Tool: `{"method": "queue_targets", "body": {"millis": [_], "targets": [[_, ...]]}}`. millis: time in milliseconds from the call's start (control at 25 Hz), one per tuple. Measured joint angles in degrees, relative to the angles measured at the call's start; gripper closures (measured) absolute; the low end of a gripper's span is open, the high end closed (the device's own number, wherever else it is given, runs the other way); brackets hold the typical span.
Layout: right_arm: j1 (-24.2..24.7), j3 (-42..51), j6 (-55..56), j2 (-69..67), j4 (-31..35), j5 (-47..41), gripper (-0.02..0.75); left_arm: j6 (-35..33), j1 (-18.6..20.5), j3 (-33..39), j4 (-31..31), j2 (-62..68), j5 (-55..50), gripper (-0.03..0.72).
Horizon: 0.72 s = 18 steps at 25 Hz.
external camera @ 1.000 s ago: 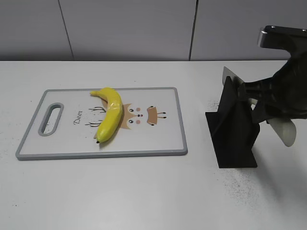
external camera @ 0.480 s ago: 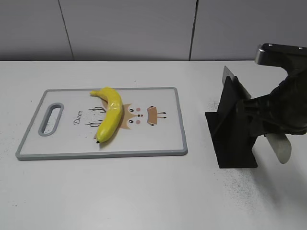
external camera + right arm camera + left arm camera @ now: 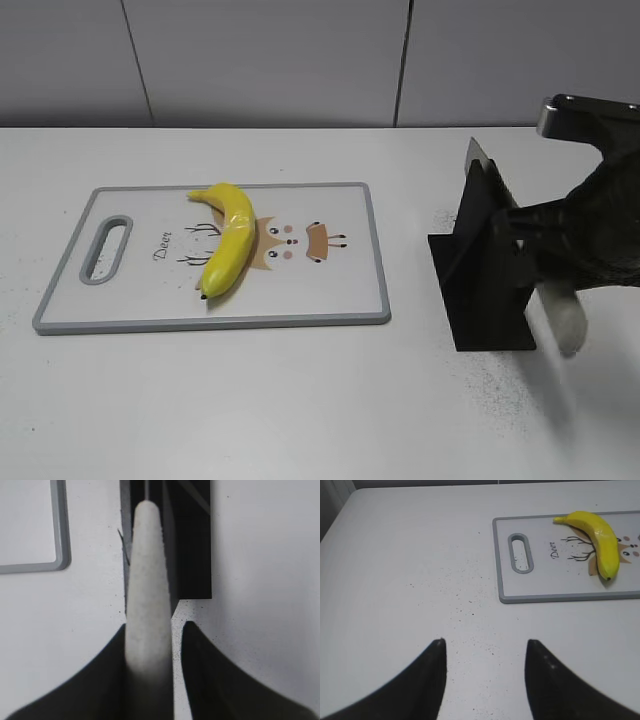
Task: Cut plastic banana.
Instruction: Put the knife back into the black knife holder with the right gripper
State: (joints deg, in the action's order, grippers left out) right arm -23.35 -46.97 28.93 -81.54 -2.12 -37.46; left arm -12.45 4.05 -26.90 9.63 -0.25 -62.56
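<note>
Right gripper (image 3: pixel 545 262) far from plastic banana (image 3: pixel 229 245)

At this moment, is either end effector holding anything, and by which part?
The right end effector is letting go of the knife's pale handle, the blade in the black knife stand. The left end effector is open and holds nothing.

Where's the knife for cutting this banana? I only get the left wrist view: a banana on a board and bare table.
Observer: In the exterior view, the knife sits in a black holder standing to the right of the cutting board, outside your frame.
Visitor: Is anything reaching for it?
Observer: Yes. The right wrist view shows the right gripper at the knife's pale handle, which lies between the gripper's fingers. They are opening, not clamped on it.
</note>
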Motion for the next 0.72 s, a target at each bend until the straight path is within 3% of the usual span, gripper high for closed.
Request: {"method": "queue_targets", "body": {"millis": [120,200,480,720], "targets": [[0.0,0.0,0.0,0.1,0.4,0.3,0.223,0.0,0.0,0.0,0.0,0.0,0.0,0.219],[0.0,0.0,0.0,0.3,0.9,1.0,0.138,0.0,0.0,0.0,0.0,0.0,0.0,0.220],[0.0,0.0,-1.0,4.7,0.8,5.1,0.099,0.0,0.0,0.0,0.0,0.0,0.0,0.265],[0.0,0.1,-14.6,15.1,0.5,6.4,0.104,0.0,0.0,0.0,0.0,0.0,0.0,0.282]]}}
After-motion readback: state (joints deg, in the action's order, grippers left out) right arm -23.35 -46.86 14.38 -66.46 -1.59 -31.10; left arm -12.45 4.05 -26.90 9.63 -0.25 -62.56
